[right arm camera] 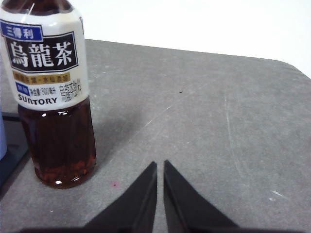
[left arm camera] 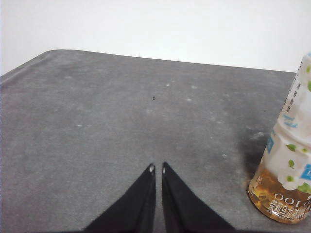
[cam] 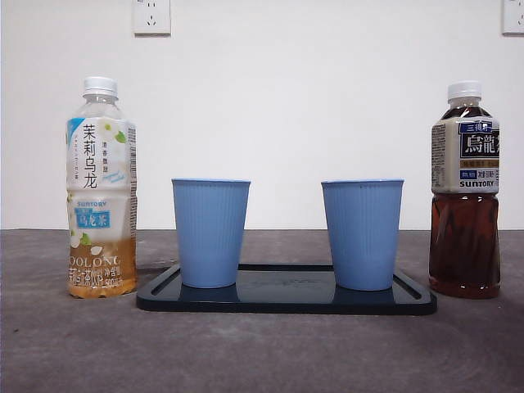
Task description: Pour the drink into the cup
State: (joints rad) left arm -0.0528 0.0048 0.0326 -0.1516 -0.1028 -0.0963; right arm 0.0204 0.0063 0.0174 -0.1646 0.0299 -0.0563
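Two blue ribbed cups (cam: 210, 232) (cam: 362, 233) stand upright on a black tray (cam: 286, 301) in the front view. A jasmine oolong bottle (cam: 101, 188) with a white cap, nearly empty, stands left of the tray; it also shows in the left wrist view (left arm camera: 286, 170). A dark oolong tea bottle (cam: 464, 190), nearly full, stands right of the tray and shows in the right wrist view (right arm camera: 51, 92). My left gripper (left arm camera: 157, 169) is shut and empty, apart from the pale bottle. My right gripper (right arm camera: 160, 165) is shut and empty, apart from the dark bottle.
The grey table (cam: 262, 352) runs to a white wall with sockets (cam: 151, 16). The tray's corner (right arm camera: 12, 145) shows beside the dark bottle in the right wrist view. No arm shows in the front view.
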